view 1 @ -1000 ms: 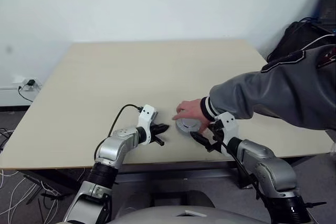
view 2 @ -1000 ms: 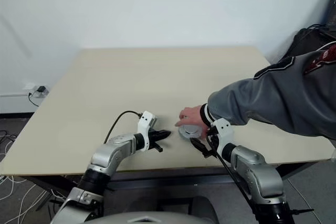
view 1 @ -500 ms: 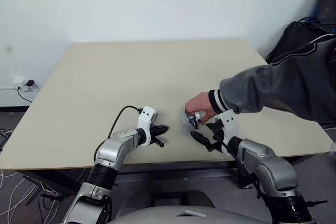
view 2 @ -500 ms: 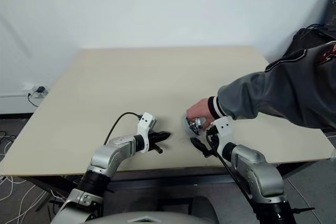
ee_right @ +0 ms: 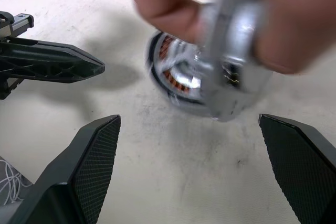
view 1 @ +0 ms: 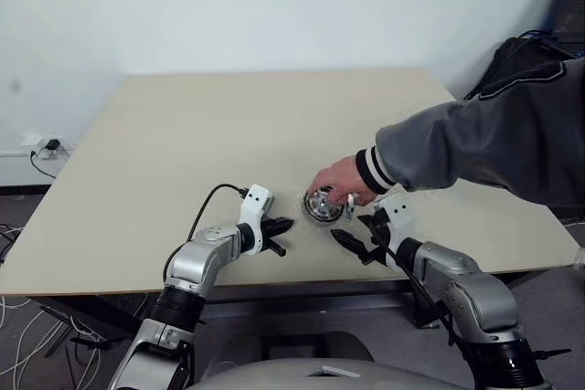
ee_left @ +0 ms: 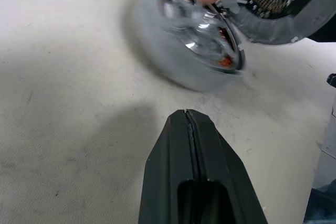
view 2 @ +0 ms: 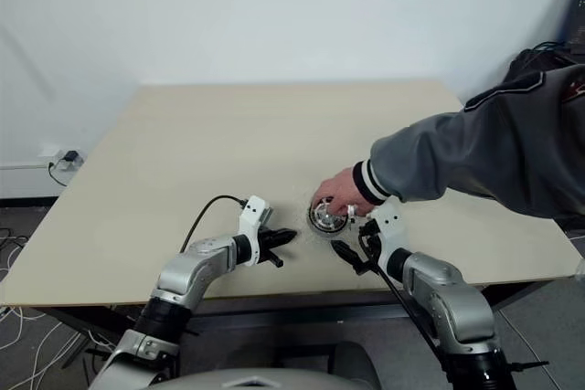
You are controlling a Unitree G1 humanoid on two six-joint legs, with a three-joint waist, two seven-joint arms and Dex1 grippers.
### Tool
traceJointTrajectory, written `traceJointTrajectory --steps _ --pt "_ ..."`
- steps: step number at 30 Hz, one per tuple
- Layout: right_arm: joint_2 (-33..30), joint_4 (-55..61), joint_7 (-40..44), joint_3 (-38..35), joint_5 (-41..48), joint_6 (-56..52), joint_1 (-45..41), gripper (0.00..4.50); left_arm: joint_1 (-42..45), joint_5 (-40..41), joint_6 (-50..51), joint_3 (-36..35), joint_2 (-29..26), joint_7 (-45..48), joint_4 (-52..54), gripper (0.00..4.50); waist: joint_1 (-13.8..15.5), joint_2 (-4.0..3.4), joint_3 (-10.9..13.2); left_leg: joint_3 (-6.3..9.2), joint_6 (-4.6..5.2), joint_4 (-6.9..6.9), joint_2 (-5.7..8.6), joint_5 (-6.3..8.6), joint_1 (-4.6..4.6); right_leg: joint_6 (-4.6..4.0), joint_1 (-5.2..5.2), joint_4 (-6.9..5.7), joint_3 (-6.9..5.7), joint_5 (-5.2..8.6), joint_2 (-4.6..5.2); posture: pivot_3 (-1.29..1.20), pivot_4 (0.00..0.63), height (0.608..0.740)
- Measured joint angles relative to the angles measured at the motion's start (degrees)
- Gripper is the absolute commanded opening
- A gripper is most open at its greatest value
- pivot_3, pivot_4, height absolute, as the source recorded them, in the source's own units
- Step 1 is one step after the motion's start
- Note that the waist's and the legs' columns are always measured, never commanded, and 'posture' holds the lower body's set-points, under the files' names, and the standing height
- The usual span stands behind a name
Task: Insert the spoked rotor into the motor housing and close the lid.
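Head views: person's hand [view 1: 336, 182] in grey sleeve [view 1: 475, 148] reaching over beige table [view 1: 183, 143]; motor housing [view 1: 322, 205] directly under its fingers, between both grippers
Left wrist view: copper-brown windings and shiny centre inside housing, blurred; lid [ee_left: 283, 9] tilted just past housing, inner face with light hub showing
Right wrist view: lid edge-on, pinched in person's fingers, just above housing
Left gripper [view 1: 280, 226]: fingers pressed together, empty; just left of hand
Right gripper [view 1: 352, 237]: fingers spread wide, empty; below hand
Spoked rotor: cannot tell whether inside housing
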State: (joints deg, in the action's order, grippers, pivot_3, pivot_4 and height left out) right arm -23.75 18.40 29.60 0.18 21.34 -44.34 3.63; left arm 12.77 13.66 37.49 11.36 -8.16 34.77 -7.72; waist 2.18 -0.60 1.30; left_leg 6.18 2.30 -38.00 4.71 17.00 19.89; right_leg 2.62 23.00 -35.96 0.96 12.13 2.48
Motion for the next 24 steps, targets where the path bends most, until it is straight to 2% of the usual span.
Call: traceJointTrajectory --steps 24 --pt "0.0 0.0 0.1 0.5 0.0 0.0 0.0 4.48 0.0 0.0 0.8 0.4 -0.3 0.2 0.0 0.0 0.0 0.0 0.0 0.0 0.0 -0.02 0.0 0.0 -0.04 0.0 -0.04 -0.02 0.0 0.0 0.0 0.0 0.0 0.74"
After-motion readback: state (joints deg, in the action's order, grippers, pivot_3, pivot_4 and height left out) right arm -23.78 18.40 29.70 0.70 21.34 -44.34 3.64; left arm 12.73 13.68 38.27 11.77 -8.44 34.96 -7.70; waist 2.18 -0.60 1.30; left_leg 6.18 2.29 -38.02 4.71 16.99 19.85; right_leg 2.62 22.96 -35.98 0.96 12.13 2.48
